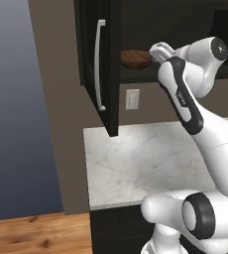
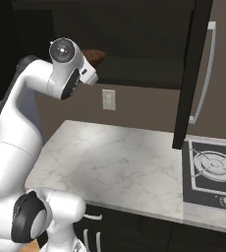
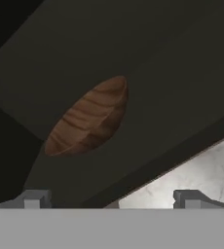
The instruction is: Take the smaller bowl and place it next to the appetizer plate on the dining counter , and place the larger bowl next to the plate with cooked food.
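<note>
Your arm [image 1: 205, 134] is glossy white throughout, built of rounded, tube-like links that swell at each joint. Dark charcoal bands ring the joints: you can see one wide black collar low down by the base and a long black strip running along the forearm link, with a small pale marking printed on it. The upper joint ends in a round dark-grey cap with a tiny central dot. The tool [image 3: 111, 198] shows two small grey, blocky finger tips [image 3: 33, 198], set wide apart.
</note>
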You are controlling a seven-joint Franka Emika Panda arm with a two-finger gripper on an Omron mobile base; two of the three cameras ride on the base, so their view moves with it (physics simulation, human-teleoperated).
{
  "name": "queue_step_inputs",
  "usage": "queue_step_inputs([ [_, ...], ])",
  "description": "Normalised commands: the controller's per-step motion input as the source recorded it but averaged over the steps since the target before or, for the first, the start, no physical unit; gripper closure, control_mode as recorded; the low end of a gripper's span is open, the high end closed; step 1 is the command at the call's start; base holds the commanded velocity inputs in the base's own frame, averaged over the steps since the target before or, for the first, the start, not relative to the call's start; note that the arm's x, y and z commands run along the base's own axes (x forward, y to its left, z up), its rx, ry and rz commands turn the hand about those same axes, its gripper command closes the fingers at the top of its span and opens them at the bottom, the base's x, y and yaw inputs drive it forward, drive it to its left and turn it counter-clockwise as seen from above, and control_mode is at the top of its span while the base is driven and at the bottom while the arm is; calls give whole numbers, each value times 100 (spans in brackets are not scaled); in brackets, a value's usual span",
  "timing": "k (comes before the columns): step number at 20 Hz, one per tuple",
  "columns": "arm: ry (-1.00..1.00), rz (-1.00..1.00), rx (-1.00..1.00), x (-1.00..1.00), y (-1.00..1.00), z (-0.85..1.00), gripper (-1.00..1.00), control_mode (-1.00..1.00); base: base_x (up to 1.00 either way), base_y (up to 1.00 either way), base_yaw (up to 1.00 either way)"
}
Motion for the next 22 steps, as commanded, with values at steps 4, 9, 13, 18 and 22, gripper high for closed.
queue_step_inputs([
  [4,22,0,0,43,0,15,-100,-100,0,0,0],
  [9,10,0,0,54,3,3,-100,-100,0,0,0],
  [13,1,0,-1,57,6,0,-100,-100,0,0,0],
  [18,0,0,-4,48,6,-18,-100,-100,0,0,0],
  [22,0,0,-6,37,1,-25,-100,-100,0,0,0],
])
